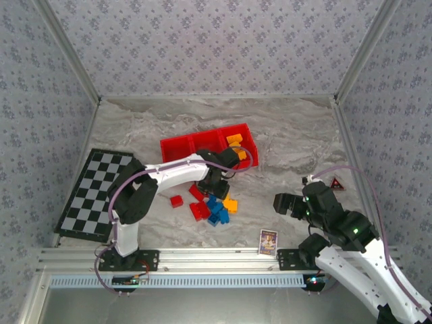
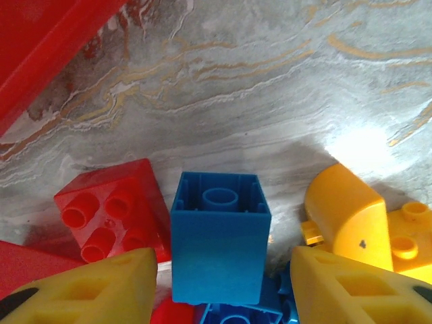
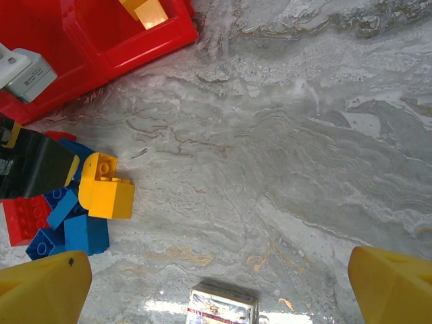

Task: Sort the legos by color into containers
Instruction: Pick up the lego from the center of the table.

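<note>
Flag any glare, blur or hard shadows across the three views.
Left wrist: blown-out glare patch on the table just above the orange brick; blue brick sharp. Right wrist: glare streak on the table beside the picture card. Top external: even light, soft detail, no hard shadows.

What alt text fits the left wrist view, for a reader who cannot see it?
A blue brick stands between the open yellow fingers of the left gripper, apart from both. A red brick lies to its left, orange-yellow bricks to its right, on a marbled table.
</note>
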